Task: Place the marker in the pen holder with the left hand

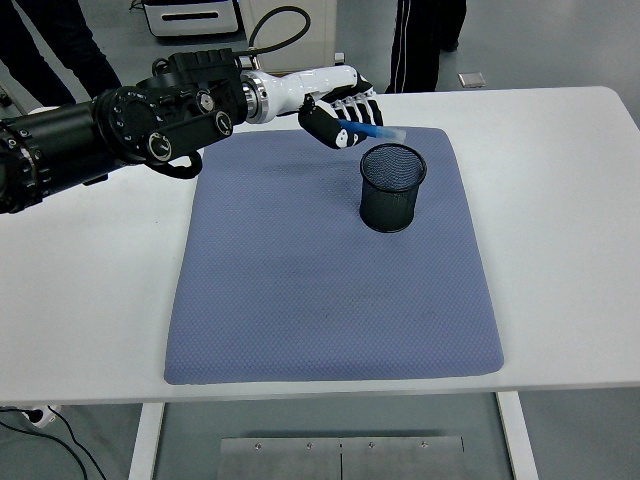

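Left hand [345, 118] curled, arm outstretched

Marker [372, 130] in left hand [345, 115] fingers

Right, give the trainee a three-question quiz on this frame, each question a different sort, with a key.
1. True or false: the marker is already inside the pen holder.
2. What does the pen holder stand on? A) bare white table B) blue-grey mat C) a tray
3. Fill in: the left hand holds the marker just above and behind the holder's ____.

Key: 1 false; 2 B, the mat; 3 rim.
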